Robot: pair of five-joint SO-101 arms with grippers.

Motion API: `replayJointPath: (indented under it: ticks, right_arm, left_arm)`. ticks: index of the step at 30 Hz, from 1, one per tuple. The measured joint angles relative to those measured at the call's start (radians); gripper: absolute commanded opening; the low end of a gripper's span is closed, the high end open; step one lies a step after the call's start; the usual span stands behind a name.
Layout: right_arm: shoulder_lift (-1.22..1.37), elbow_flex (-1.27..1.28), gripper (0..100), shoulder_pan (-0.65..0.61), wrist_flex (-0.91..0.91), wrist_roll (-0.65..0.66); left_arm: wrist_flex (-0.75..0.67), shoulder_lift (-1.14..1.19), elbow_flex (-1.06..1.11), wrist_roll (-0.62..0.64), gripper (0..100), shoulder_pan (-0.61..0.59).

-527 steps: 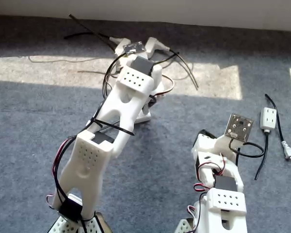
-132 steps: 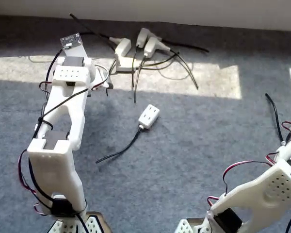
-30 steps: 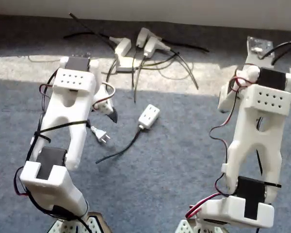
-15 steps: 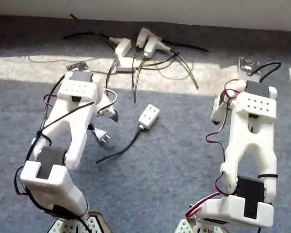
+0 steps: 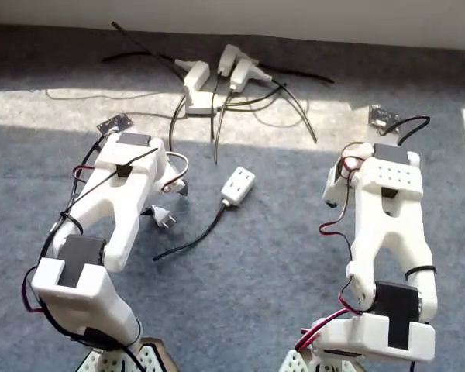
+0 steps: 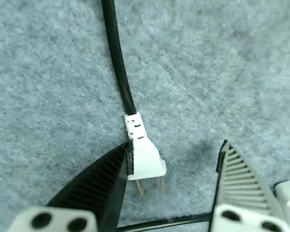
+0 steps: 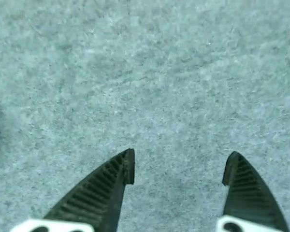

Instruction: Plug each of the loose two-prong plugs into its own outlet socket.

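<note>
so here we've got the left gripper (image 6: pixel 176 147) sitting low over the white two-prong plug (image 6: pixel 144 157), jaws spread wide and not clamped on anything. the dark finger (image 6: pixel 106 181) is right up against one side of the plug body, looks like it's touching, while the pale finger (image 6: pixel 237 174) is well off to the other side with bare carpet (image 6: pixel 222 72) between it and the plug. the plug lies flat on the carpet, its two prongs pointing back toward the wrist camera and its black cord (image 6: pixel 117 63) running straight away from it.

from the high view we see that same plug (image 5: pixel 164 219) on the floor just beside the left arm, near the white outlet socket (image 5: pixel 238 184) but not in it. the socket lies loose on the carpet between the two arms, its own dark lead (image 5: pixel 190 242) trailing off toward the left arm's base.

the right gripper (image 7: pixel 181 154) is also wide open, holding nothing, hanging over plain carpet.

further back we can see a few white outlet sockets (image 5: pixel 203 99) with plugs in them and a tangle of dark cables.
</note>
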Motion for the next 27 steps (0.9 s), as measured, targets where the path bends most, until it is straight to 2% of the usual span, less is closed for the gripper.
replayJointPath:
  ticks: [22, 27]
  right_arm:
    - [0.000, 0.000, 28.9, -0.009, -0.018, -0.006]
    - [0.000, 0.005, 28.9, -0.009, -0.029, -0.006]
  left_arm:
    - [-0.020, -0.017, 0.061, 0.000, 28, -0.021]
    - [-0.020, -0.017, 0.066, 0.000, 22, -0.025]
